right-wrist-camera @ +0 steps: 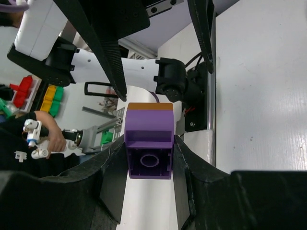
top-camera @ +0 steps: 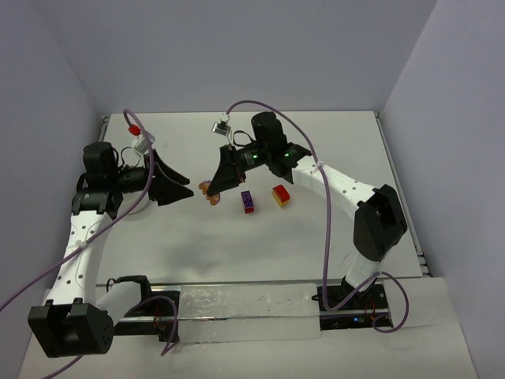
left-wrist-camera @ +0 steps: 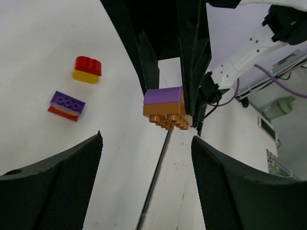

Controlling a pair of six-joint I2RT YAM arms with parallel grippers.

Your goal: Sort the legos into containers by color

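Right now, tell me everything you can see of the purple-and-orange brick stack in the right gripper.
The stack is two glossy plastic bricks pressed together. The orange brick shows its studs toward the left gripper. The purple brick shows its hollow underside, with one round tube, to the right wrist camera. The right gripper is shut on the stack's sides and holds it apparently clear of the table. The left gripper is open in front of it and does not touch it.

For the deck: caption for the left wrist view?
Right jaws hold purple-orange stack ahead of open left jaws; red-yellow pair, purple-red pair on table.
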